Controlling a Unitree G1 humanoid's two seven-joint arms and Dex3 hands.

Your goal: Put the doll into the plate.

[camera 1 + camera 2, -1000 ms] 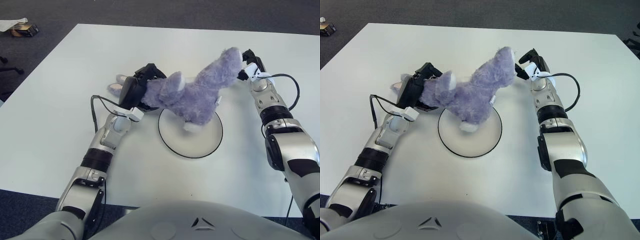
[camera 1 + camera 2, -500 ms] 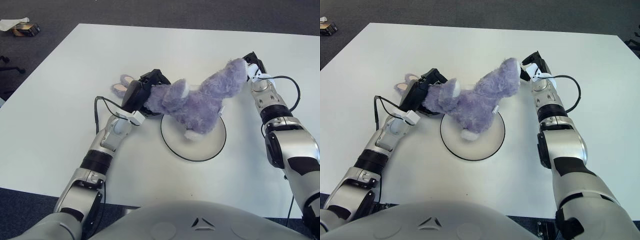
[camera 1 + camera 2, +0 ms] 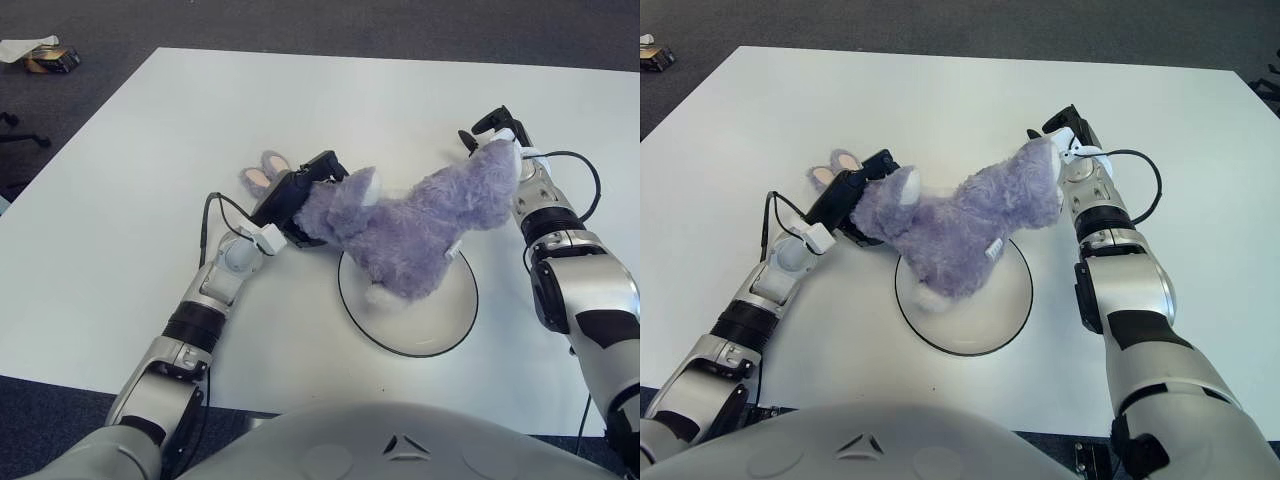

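The left robot hand grasps the purple plush doll (image 3: 410, 230) above the plate (image 3: 420, 335), mid-frame on the white tabletop (image 3: 120, 200); grey carpet (image 3: 300, 25) fills the frame's top.

I can't see all of the plate (image 3: 420, 335); the doll (image 3: 410, 225) covers its far half. The doll's fur leaves fingers of my left hand (image 3: 300, 200) and right hand (image 3: 497, 135) in view.

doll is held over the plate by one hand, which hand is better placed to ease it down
Left, probably. The left robot hand grips the doll at its head end beside the plate rim; the right robot hand is at the far end, further off.
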